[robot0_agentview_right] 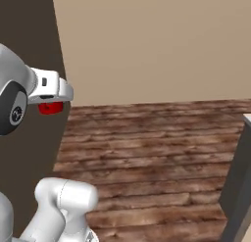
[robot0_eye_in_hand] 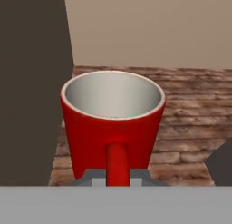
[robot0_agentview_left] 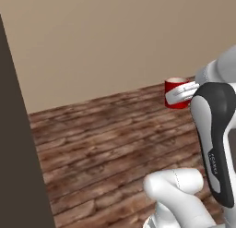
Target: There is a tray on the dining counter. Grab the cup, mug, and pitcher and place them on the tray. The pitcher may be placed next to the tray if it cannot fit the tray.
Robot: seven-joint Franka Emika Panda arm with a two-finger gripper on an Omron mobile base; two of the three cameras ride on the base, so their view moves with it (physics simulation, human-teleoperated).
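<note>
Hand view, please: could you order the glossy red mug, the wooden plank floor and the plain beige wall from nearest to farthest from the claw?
1. The glossy red mug, gripped by its handle right at the claw.
2. The wooden plank floor, below and beyond the mug.
3. The plain beige wall, behind the floor, at the top.

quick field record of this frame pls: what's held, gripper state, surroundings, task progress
held: glossy red cylindrical mug with pale inside, gripped at its handle, carried in the air
gripper: two-finger gripper shut on the mug's handle
mug pose: upright, opening up, looks empty
below: brown wood plank floor
background: plain beige wall; dark brown panel to the left
other: grey edge of a unit at the right of the right base view
task progress: mug picked up, not yet set down
</note>
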